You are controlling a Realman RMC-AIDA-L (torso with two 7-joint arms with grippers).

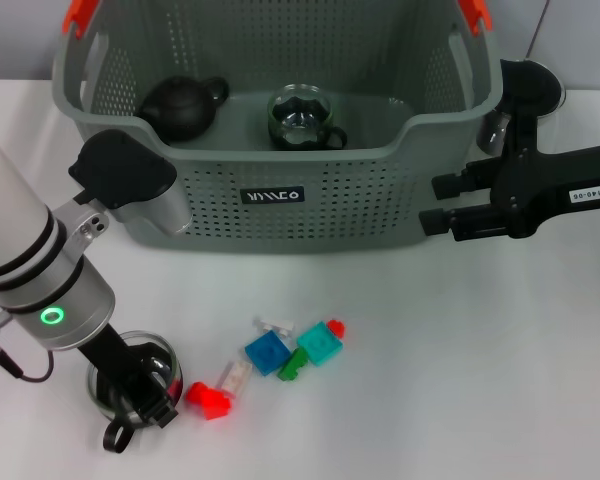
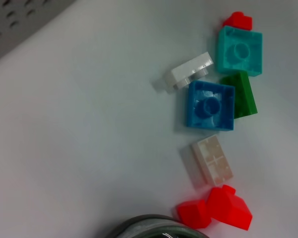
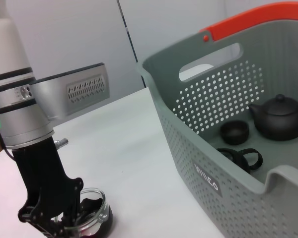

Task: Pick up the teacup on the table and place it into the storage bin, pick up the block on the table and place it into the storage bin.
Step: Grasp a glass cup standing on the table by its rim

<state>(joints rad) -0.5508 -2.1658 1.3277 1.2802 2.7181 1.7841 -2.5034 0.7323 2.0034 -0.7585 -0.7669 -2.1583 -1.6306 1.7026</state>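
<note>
I have the left gripper down at the glass teacup, which stands on the tabletop well in front of the storage bin. Its fingers reach into and around the cup's rim; I cannot tell whether they have closed on it. The blocks lie scattered just beside the cup, on its right side, the red block nearest. The right gripper is parked beside the bin's far corner, fingers well apart and holding nothing. The bin already holds a black teapot and another glass cup.

Risks, in my judgement: smooth glass may slip from a rim grip; a tilted lift could knock the red block; release over the bin could strike the glassware inside.
</note>
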